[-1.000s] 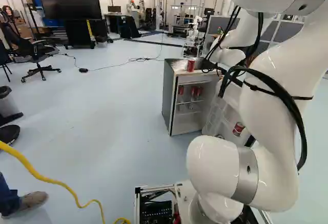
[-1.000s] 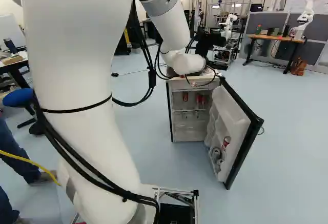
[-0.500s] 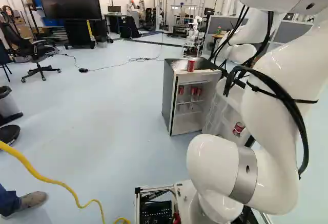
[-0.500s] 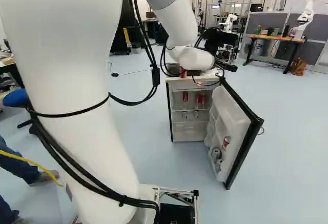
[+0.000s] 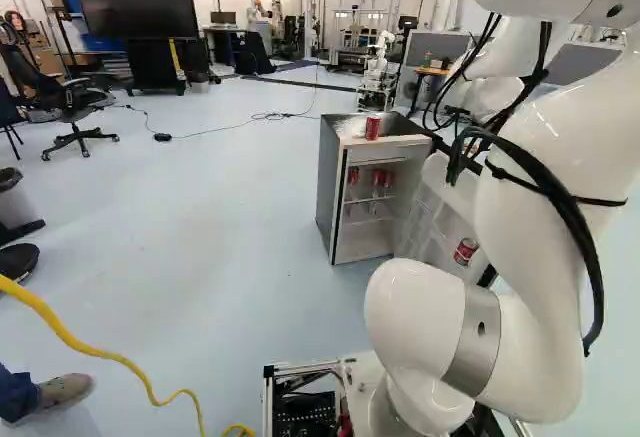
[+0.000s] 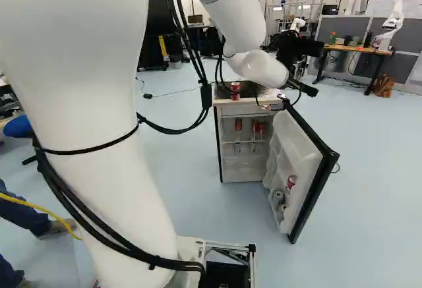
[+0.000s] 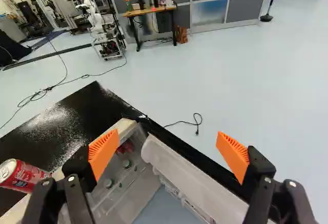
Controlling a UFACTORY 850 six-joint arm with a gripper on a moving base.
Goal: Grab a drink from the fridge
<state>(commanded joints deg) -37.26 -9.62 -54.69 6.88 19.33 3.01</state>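
white and smoothly rounded, the thick-jointed arm rises from the joint at the foot of both base views; its upper link leans up the left part of the right base view, and the forearm slants down from the top of that view toward the small grey fridge with a black top. the wrist is bent outward over the fridge's top, to the side where the door hangs, carrying the black two-fingered gripper. in the wrist view its fingers stand wide apart, with ribbed orange pads facing each other and nothing held. the white-lined, black-edged door is swung open, under and partly between the fingers.

a red cylindrical metal can stands on the fridge's top, outside the gap, beyond the finger nearer that top. more red cans stand on the shelf inside; a red-and-white can and a silvery can sit near each other in the door's lower rack.
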